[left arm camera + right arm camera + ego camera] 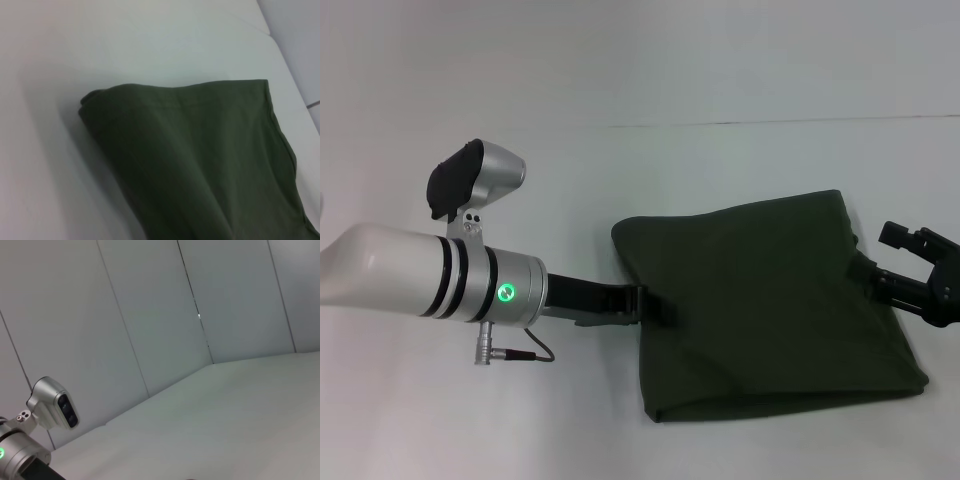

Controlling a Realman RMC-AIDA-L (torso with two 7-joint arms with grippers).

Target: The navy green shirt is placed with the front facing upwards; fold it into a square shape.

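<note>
Navy green shirt (770, 300) lies folded on the white table (620, 80), right of the middle in the head view, as a rough 4-sided bundle with its plain green side up and no print showing. Its far edge slopes from a rounded corner on the robot's left up to a higher corner on the right, and its near edge ends in a loose flap near the table's front. A diagonal crease runs across the cloth from the left edge toward the near right corner. The left gripper (655, 305) reaches in from the left on a white and silver arm with a green light on its wrist, and its dark fingers meet the shirt's left edge, where they pass under or into the fold; I cannot tell whether they are apart or clamped on the cloth. The right gripper (920, 270) sits at the shirt's right edge, well above the table, with 2 black fingers spread apart and nothing seen between them; its lower part hangs over or just beside the cloth. The left wrist view shows the shirt (200, 170) close up, with a folded, rounded corner, a stitched hem along one side and the white table (125, 45) around it. The right wrist view looks over the table (225, 415) to pale wall panels (150, 305), with the left arm's wrist camera (55, 407) at one edge.
</note>
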